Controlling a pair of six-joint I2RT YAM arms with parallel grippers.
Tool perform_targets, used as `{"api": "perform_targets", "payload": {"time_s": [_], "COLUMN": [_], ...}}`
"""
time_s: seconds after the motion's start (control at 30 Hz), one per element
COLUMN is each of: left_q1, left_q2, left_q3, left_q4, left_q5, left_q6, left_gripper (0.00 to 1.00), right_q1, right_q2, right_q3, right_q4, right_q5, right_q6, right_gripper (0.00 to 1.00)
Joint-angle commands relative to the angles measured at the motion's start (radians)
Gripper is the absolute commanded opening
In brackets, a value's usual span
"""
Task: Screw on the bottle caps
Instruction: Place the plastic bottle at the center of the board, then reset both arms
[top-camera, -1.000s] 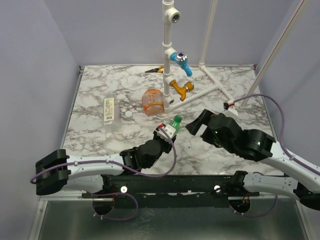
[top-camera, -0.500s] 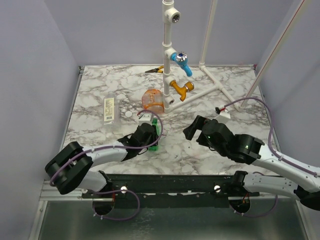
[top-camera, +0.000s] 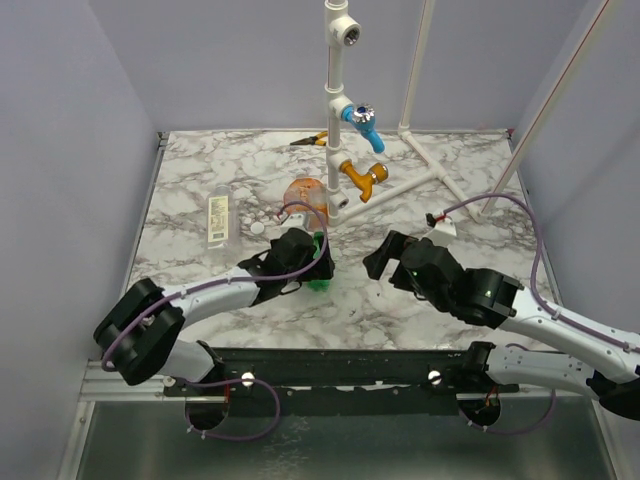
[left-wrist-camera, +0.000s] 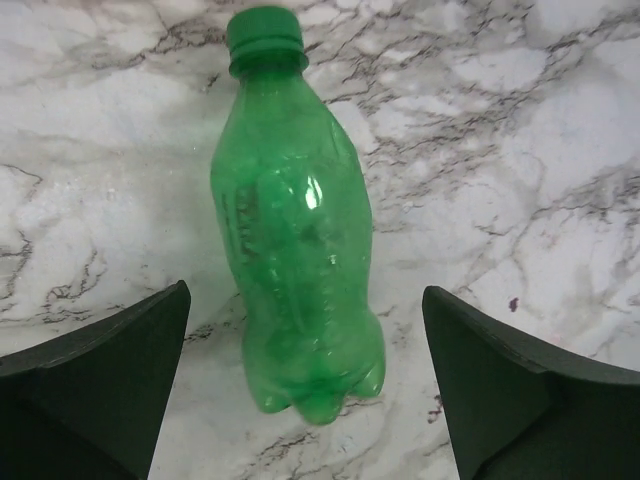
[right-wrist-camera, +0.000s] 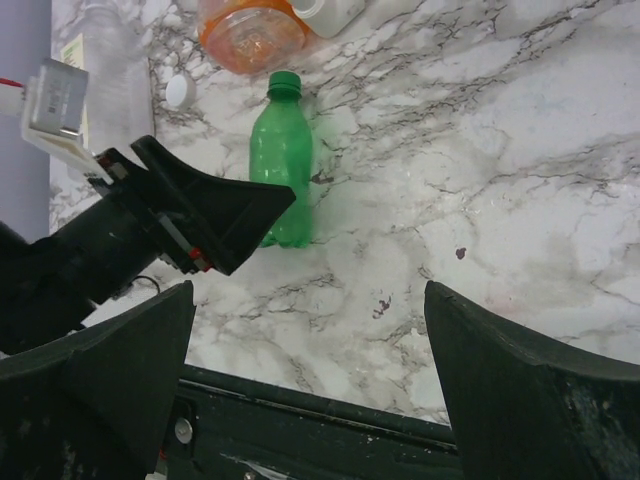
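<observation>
- Green plastic is the material of the slim bottle (left-wrist-camera: 295, 250), which is laid on its side on the marble table (top-camera: 200, 160) with its neck turned toward the far edge.
- A dark green cap (left-wrist-camera: 265, 38) is seated on the neck of this bottle.
- The left gripper (left-wrist-camera: 305, 292) is positioned over the lower half of the green bottle. Its jaws are spread wide, with one finger on each side of the bottle and a clear gap at both. Nothing is gripped.
- The right gripper (right-wrist-camera: 309, 290) is held above the table to the right of the green bottle, well apart from it. Its jaws are likewise spread wide and nothing is held.
- A wide translucent orange bottle (top-camera: 305, 198) is located just beyond the green cap, at the foot of the white pipe frame (top-camera: 335, 100).
- A clear bottle with a pale label (top-camera: 218, 220) is laid flat farther left.
- A white cap (top-camera: 258, 228) is left loose on the marble between the clear bottle and the orange bottle, touching neither.
</observation>
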Motion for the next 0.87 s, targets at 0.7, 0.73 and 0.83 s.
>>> {"api": "perform_targets", "payload": {"time_s": [0.7, 0.73, 0.83], "left_q1": [0.025, 0.025, 0.025], "left_q2": [-0.496, -0.494, -0.503], "left_q3": [0.356, 0.365, 0.366], "left_q4": [-0.457, -0.464, -0.467], "left_q5": [-0.246, -0.245, -0.241], "left_q6": [0.098, 0.094, 0.099], "left_gripper": [0.98, 0.99, 0.98], "right_q1": [0.007, 0.007, 0.007], "right_q2": [-0.008, -0.007, -0.004], "right_q3": [0.170, 0.172, 0.181], "right_q4": [0.062, 0.063, 0.061], "right_q5": [0.102, 0.101, 0.100], "right_q6": [-0.185, -0.187, -0.192], "right_gripper": [1.00, 1.00, 1.00]}}
